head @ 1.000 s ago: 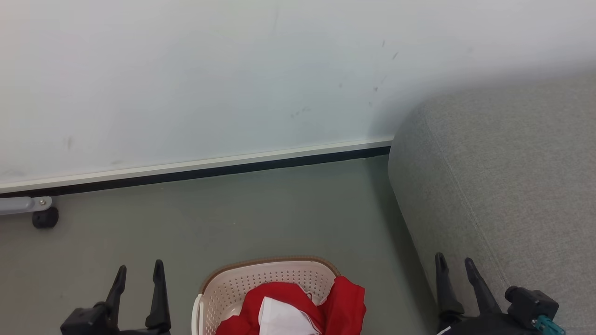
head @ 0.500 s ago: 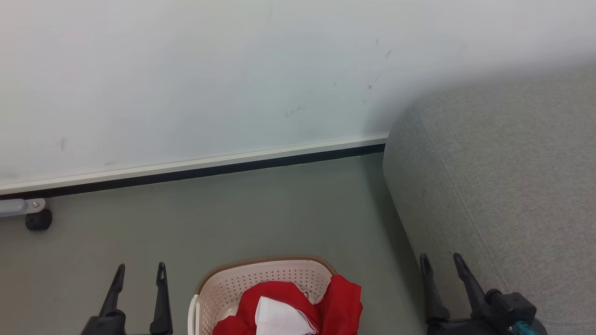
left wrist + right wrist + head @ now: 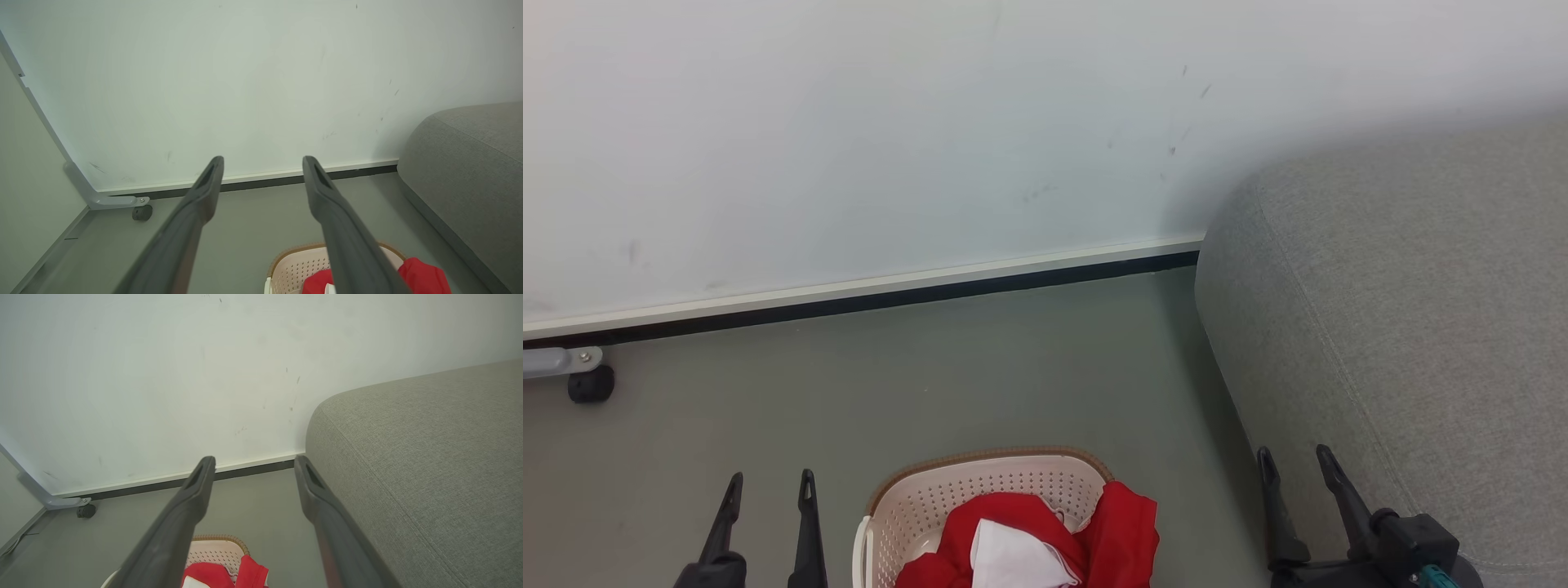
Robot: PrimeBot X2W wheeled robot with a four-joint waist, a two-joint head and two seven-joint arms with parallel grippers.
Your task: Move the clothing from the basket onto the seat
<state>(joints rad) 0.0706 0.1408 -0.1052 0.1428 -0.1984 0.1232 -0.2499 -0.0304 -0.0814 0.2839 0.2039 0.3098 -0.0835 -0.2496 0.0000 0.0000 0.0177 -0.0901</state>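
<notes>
The basket (image 3: 931, 502) stands on the grey floor (image 3: 947, 367), at its near edge in the head view, close to the seat (image 3: 1405, 327) but with a strip of floor between them. The clothing (image 3: 1123, 531) lies heaped inside the basket, red with a white panel on top, and one red fold hangs over the rim on the seat side. The seat takes up the floor's right side, its rounded corner by the wall (image 3: 849, 147). The left gripper (image 3: 772, 475) hangs over the floor left of the basket, fingers spread wide and empty. The right gripper (image 3: 1293, 452) hangs in front of the seat's side face, also spread and empty (both point towards the wall). A black caster (image 3: 590, 384) sits at the floor's far left corner.
</notes>
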